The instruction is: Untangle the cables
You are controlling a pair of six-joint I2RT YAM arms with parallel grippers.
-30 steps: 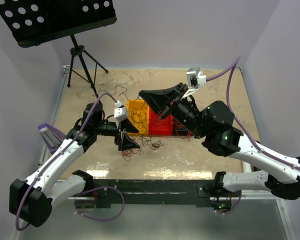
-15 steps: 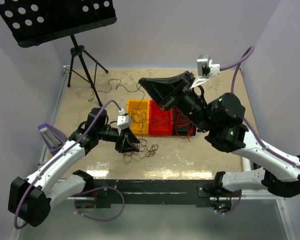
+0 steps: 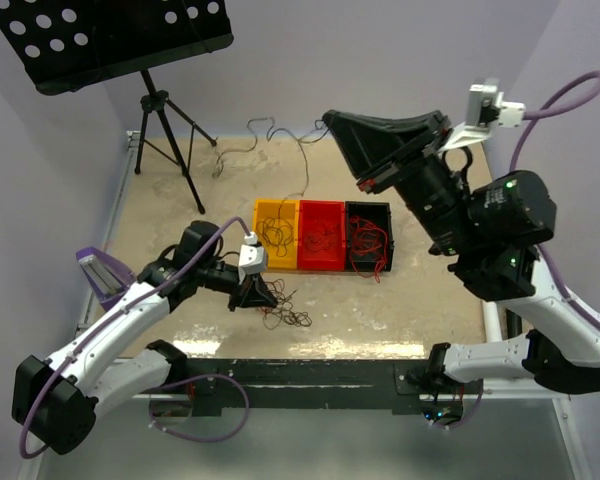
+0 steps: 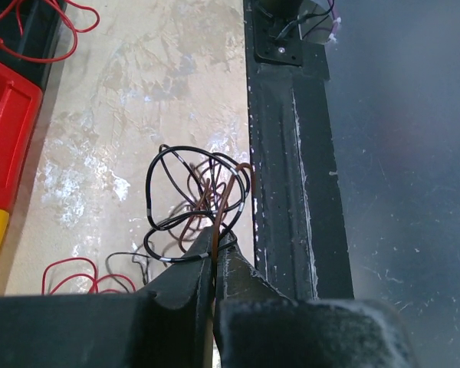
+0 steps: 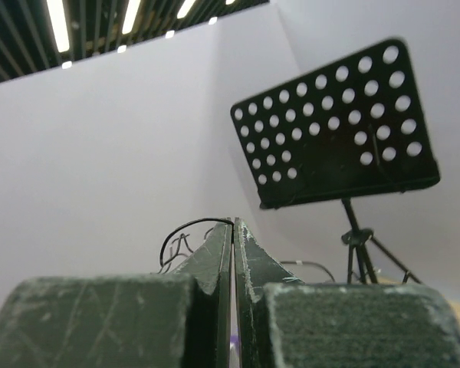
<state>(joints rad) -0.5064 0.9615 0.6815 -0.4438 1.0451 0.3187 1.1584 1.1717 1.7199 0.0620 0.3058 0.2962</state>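
A small tangle of black and brown cables (image 3: 286, 311) hangs above the table near the front rail, with red strands beside it. My left gripper (image 3: 262, 296) is at the tangle, shut on a brown cable (image 4: 215, 207) that runs up between its jaws from the knot (image 4: 195, 199). My right gripper (image 3: 332, 121) is raised high over the back of the table, shut on a thin black cable (image 3: 265, 127). That cable trails left and down toward the table. In the right wrist view the black cable (image 5: 182, 228) curls off the closed tips (image 5: 234, 224).
Three bins stand in a row mid-table: yellow (image 3: 261, 210), red (image 3: 320, 205), black (image 3: 370, 207), each with cables inside. A music stand (image 3: 120, 35) on a tripod (image 3: 165, 120) is at the back left. The black front rail (image 4: 291, 153) is right beside the tangle.
My left gripper closed on the brown cable and moved toward the near edge. My right arm rose and swung back and right, drawing the black cable up out of the bins.
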